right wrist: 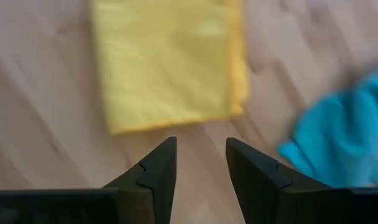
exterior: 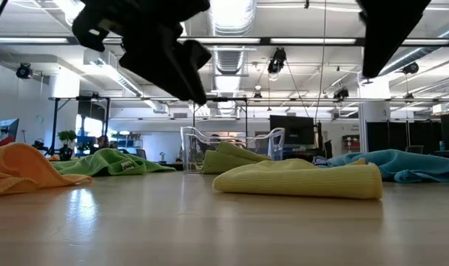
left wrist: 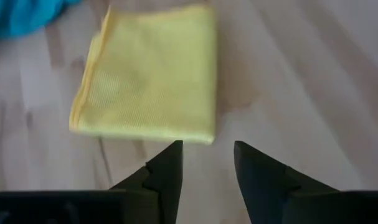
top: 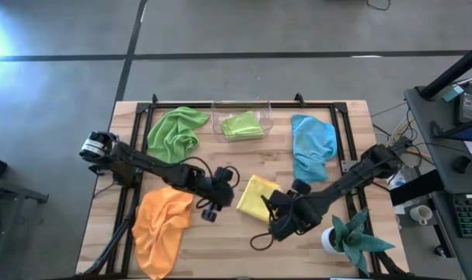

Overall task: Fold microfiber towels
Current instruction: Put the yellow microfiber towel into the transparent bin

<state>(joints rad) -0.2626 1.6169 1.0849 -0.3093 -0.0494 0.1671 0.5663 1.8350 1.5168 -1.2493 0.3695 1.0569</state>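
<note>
Left gripper [left wrist: 207,155] and right gripper [right wrist: 201,152] hover empty, fingers parted, either side of the folded yellow towel [top: 256,197] at table centre. That fold looks finished. Next likely calls for moving it to the clear bin [top: 268,110], which holds 1 folded green towel [top: 242,124].

open-plan lab: exposed ducts [exterior: 231,55], monitors [exterior: 292,129]

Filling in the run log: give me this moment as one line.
yellow towel: folded, mid-table | left gripper: open, empty, beside it | right gripper: open, empty, beside it | orange, blue towels: unfolded
</note>
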